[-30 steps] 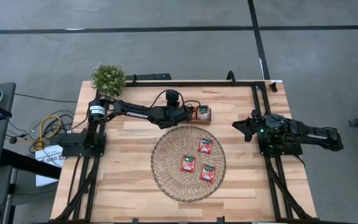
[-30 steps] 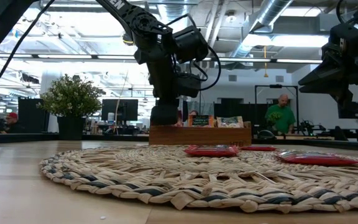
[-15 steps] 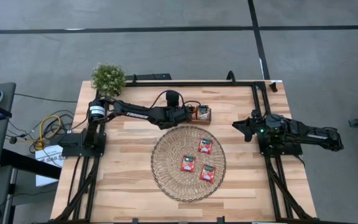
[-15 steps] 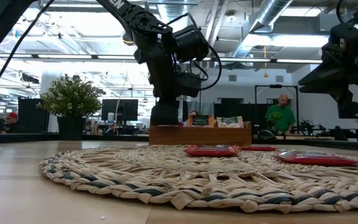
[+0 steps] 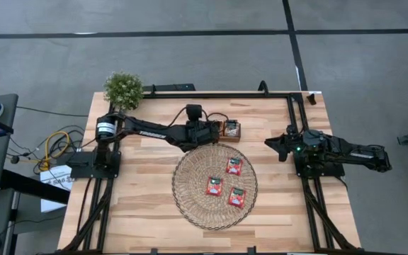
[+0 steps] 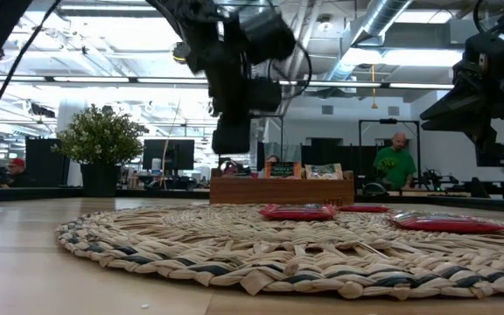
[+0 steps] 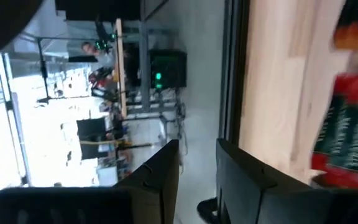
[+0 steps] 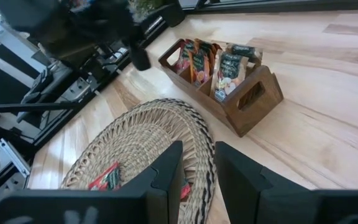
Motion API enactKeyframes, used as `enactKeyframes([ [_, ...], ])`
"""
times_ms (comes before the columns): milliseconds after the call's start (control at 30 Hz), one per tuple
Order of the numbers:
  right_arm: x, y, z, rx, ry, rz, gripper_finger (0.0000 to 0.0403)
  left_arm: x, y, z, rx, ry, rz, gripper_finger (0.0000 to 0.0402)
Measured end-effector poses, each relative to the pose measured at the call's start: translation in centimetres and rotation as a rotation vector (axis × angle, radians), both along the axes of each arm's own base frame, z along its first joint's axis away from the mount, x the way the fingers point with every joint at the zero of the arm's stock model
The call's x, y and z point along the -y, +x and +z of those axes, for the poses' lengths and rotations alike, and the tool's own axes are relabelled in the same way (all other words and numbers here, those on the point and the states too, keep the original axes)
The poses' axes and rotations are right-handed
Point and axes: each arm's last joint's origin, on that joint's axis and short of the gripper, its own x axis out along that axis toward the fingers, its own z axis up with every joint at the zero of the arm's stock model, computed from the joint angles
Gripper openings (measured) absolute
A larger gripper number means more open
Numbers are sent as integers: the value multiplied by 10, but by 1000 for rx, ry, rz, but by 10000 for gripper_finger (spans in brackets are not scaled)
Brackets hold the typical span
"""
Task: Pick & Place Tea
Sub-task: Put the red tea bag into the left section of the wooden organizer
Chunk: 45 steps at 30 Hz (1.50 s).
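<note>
Tea: three red sachets [image 5: 233, 166] flat on mat [image 5: 190, 185], just below left gripper [image 5: 217, 130]; more sachets upright in tray [image 5: 231, 130] right beside it. Left gripper raised off table by tray's end, fingers [image 7: 166, 171] slightly parted, holding nothing. Right gripper [image 8: 196, 163] waits far right, fingers slightly parted, empty.

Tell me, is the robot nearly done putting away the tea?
Some is done: sachets stand in the wooden tray. Three red sachets lie on the woven mat, so those are left. The left pincer is lifted beside the tray, seemingly carrying nothing. The right pincer waits, open, at the table's right side.
</note>
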Motion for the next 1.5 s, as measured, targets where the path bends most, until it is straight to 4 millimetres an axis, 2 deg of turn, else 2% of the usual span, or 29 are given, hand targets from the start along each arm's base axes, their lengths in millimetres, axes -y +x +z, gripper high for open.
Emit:
enactKeyframes([
  [167, -1, 0, 0, 3, 15, 23, 87, 39, -2, 26, 159, -130, -150, 99],
  [300, -2, 1, 1, 9, 10, 85, 87, 72, -8, 45, 313, -324, -276, 99],
  [400, -4, 2, 4, 37, -22, 151, 87, 91, -15, 55, 439, -520, -304, 99],
  [567, -4, 4, 9, 85, -63, 181, 87, 118, -24, 56, 570, -879, -264, 99],
  [700, -4, 4, 9, 83, -63, 183, 87, 135, -22, 47, 563, -1013, -271, 99],
  [867, -4, 3, 8, 75, -62, 183, 87, 145, -16, 37, 512, -1020, -348, 99],
  [967, -4, 3, 8, 68, -60, 183, 87, 148, -11, 32, 484, -1081, -405, 99],
  [1200, -4, 3, 6, 47, -56, 183, 87, 151, -6, 29, 437, -1118, -510, 99],
  [1400, -4, 3, 5, 36, -54, 184, 87, 154, 6, 23, 494, -1118, -558, 99],
  [1500, -4, 3, 4, 29, -53, 184, 87, 155, 10, 12, 508, -1132, -538, 99],
])
